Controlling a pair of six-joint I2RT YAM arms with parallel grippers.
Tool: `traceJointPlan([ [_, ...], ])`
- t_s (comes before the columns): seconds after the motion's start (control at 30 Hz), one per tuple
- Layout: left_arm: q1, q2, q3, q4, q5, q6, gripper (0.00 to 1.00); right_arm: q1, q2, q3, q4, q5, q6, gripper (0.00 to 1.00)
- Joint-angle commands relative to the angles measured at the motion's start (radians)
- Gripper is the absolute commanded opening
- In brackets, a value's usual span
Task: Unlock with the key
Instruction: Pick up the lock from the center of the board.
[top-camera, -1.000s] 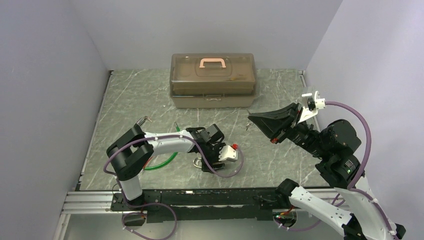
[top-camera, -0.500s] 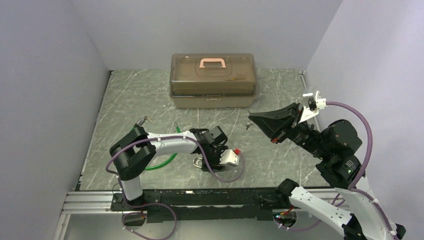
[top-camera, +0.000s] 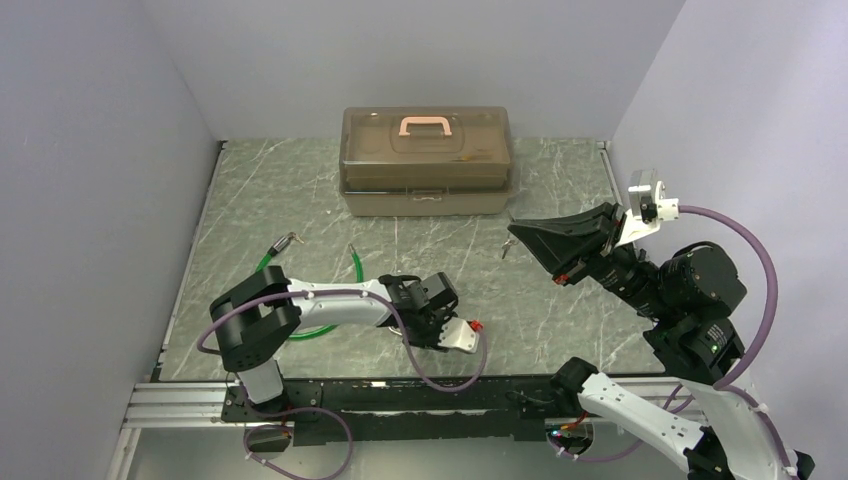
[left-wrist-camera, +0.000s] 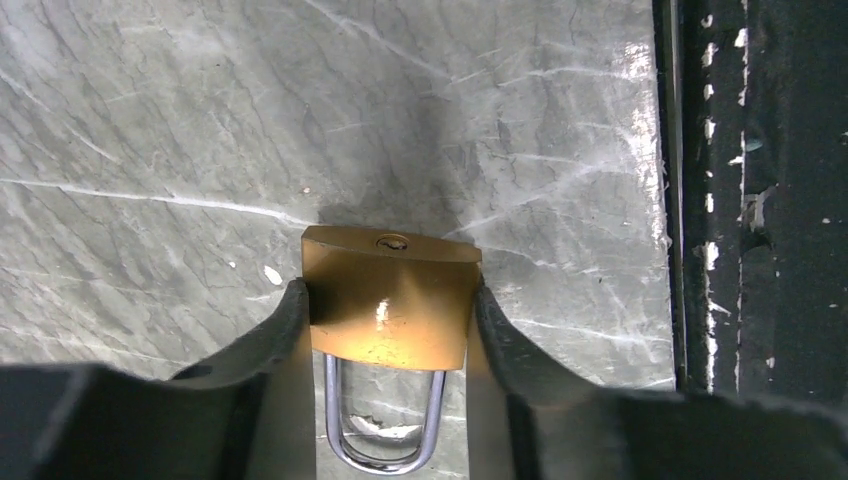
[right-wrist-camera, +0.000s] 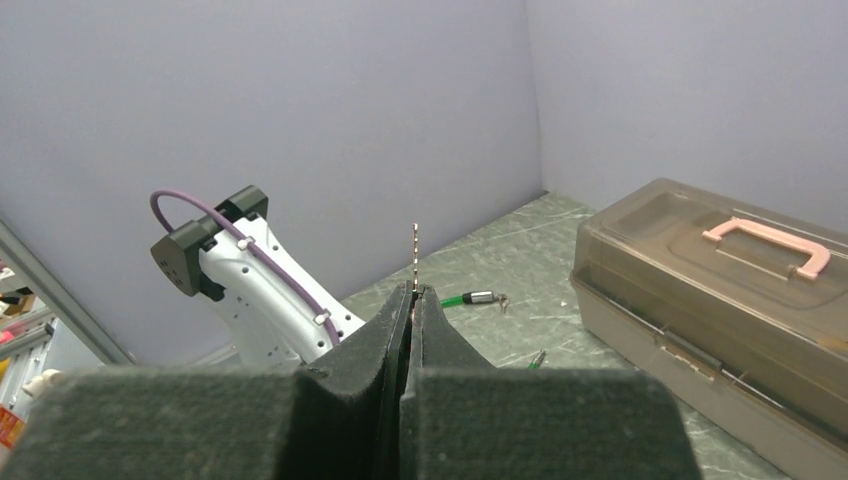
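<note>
So far, small brass padlock (left-wrist-camera: 390, 325) is gripped by left hand (left-wrist-camera: 388, 293), tiny silver-grey metal key (right-wrist-camera: 415, 255) pinched by right hand (right-wrist-camera: 412, 294). Insertion and turning are judged not yet done.

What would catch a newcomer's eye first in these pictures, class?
The brass padlock, clamped in the left gripper near the front edge of the table. Then the tiny key, pinched in the raised right gripper, and the brown toolbox with a pink handle at the back.

Robot lab (walled test table (top-camera: 280, 200))
</note>
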Motion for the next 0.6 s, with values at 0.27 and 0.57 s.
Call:
traceJointPlan([
  [0.27,0.046,-0.272,0.063,-0.246,0.0,0.067,0.16,-0.001,0.095,0.105,-0.044,0.027,-0.044,0.0],
  [0.57,0.258,-0.559,0.373,-0.556,0.113,0.182,0.11,0.0,0.262,0.241,-0.077,-0.028,-0.073,0.0],
])
